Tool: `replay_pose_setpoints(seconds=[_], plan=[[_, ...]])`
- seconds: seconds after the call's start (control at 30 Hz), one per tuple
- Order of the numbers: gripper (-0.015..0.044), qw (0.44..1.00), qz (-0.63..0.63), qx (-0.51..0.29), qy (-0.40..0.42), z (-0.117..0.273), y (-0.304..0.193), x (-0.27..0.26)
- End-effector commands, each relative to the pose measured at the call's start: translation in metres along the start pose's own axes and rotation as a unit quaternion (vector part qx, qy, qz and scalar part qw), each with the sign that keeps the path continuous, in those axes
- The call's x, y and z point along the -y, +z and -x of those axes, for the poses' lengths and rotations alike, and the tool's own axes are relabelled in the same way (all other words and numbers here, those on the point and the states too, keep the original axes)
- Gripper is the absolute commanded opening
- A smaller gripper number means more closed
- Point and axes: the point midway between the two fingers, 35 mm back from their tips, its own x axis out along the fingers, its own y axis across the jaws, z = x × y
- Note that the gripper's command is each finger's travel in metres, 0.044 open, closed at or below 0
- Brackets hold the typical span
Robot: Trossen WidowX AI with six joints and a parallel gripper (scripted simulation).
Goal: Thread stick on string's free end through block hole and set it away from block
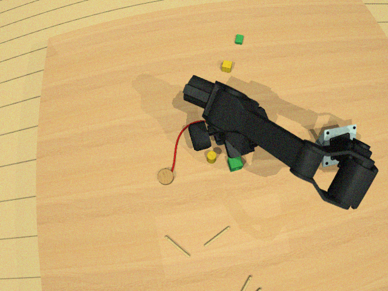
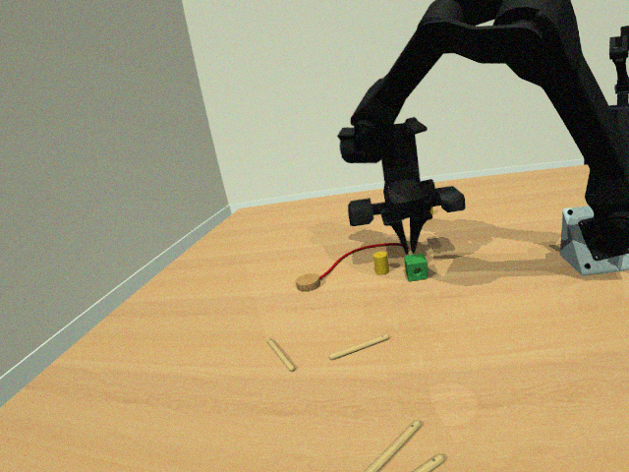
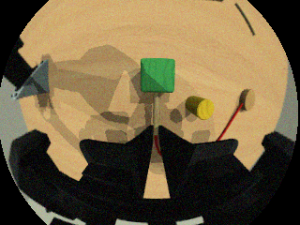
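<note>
Counter [image 1: 103, 200] [image 2: 167, 315] [image 3: 206, 42] below fingers [image 2: 410, 250]. Green block [image 1: 235, 163] [image 2: 416, 267] [image 3: 157, 75] just ahead of them. Fingers clamped on string-end stick [image 3: 157, 110], its far end meeting the block. Likely inserting; next, push straight, keep block put. No readable labels or writing.

Exterior: gripper [image 2: 410, 252] closed on something, fingertips just behind the green block [image 2: 416, 267], its hole facing near side. Yellow cylinder [image 2: 380, 263] upright left of block. Red string [image 2: 352, 251] arcs left from fingertips to round button [image 2: 308, 282]. Four loose sticks nearer.
</note>
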Motion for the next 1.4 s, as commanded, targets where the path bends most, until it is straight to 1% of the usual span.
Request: replay_pose_setpoints(seconds=[0.0,0.77,0.9,0.93,1.0,1.07,1.17,1.23,1.37], plan=[[0.0000,1.000,-0.002,0.001,-0.001,0.000,0.007,-0.001],[0.0000,1.000,-0.002,0.001,-0.001,0.000,0.036,-0.001],[0.0105,1.000,0.000,0.000,0.000,0.000,0.033,0.000],[0.0124,1.000,0.000,0.000,0.000,0.000,0.033,0.000],[0.0124,1.000,0.000,0.000,0.000,0.000,0.033,0.000],[0.0124,1.000,0.000,0.000,0.000,0.010,0.032,0.001],[0.0124,1.000,0.000,-0.002,0.000,0.056,0.031,0.002],[0.0124,1.000,0.000,-0.001,0.001,0.078,0.031,0.000],[0.0124,1.000,0.000,-0.001,0.001,0.081,0.031,0.000]])
